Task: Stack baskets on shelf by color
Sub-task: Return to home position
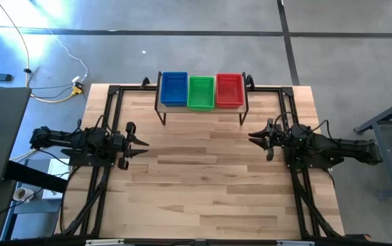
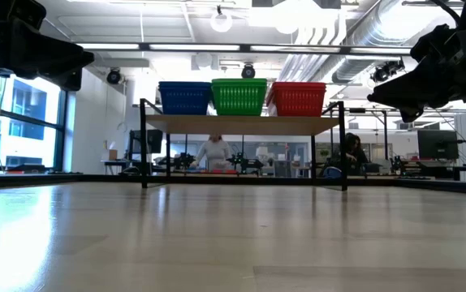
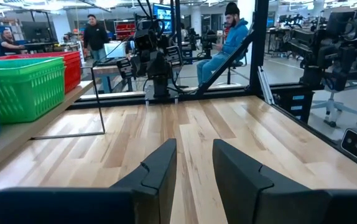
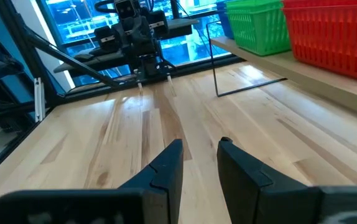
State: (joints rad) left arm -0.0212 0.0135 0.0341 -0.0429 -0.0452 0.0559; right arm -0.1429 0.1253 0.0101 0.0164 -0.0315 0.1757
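Well: all baskets visible sit on the shelf at the table's far edge, side by side and touching: blue baskets, green baskets in the middle, red baskets. They are nested, so the number per colour cannot be read. Judged light, with thin mesh walls that would flex under a pinch and smooth plastic likely to slip. The rolled rim looks the stiffest part, so the best hold is a short-end wall, one finger inside and one outside, just under the rim. Nested baskets may cling and lift together. The left gripper is raised at the table's left side, well apart from the shelf, its jaws parted by a narrow gap with only bare tabletop between. The right gripper is opposite at the right side, likewise slightly parted, empty and touching nothing.
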